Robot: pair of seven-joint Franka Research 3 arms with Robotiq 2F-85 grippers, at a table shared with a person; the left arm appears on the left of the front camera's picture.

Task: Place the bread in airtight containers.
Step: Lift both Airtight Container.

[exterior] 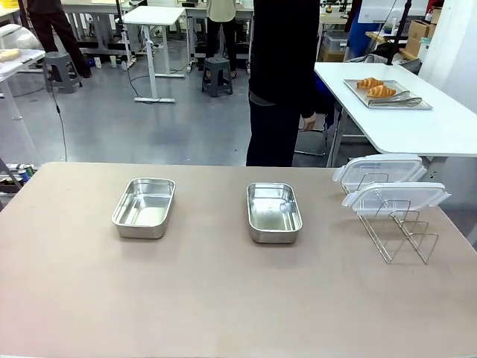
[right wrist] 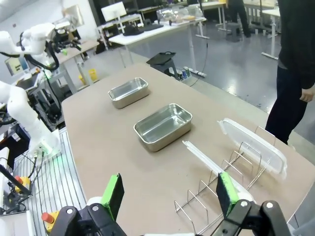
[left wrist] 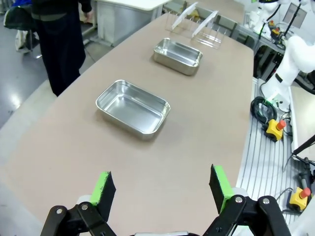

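– Left gripper (left wrist: pixel 161 189) and right gripper (right wrist: pixel 170 194): how do they stand?
– Both are spread wide with nothing between the green pads, held above the robot's side of the brown table (exterior: pixel 223 298).
– And the bread?
– Two croissants (exterior: pixel 381 91) lie side by side on a metal tray (exterior: pixel 417 105) on the white side table (exterior: pixel 447 127). That is far right, past the person (exterior: pixel 283 74) and well apart from both tins. What look like tongs (exterior: pixel 396 101) lie beside them.
– So what is the step?
– Getting a croissant to a tin, I'd say. The left tin (exterior: pixel 144 206) and right tin (exterior: pixel 274 212) sit bare and uncovered mid-table; nothing is packed yet.
– How to do it well?
– The tray looks beyond either arm's reach, so the person probably brings the bread over. Take a croissant across its thick middle and squeeze gently, since the crust will likely flake. Lay it along the tin's long side so no tip rides the rim.
– Lids?
– Two clear lids (exterior: pixel 380 170) stand tilted in the wire rack (exterior: pixel 406 239), just right of the right tin. The right arm is nearer; mind the wires.
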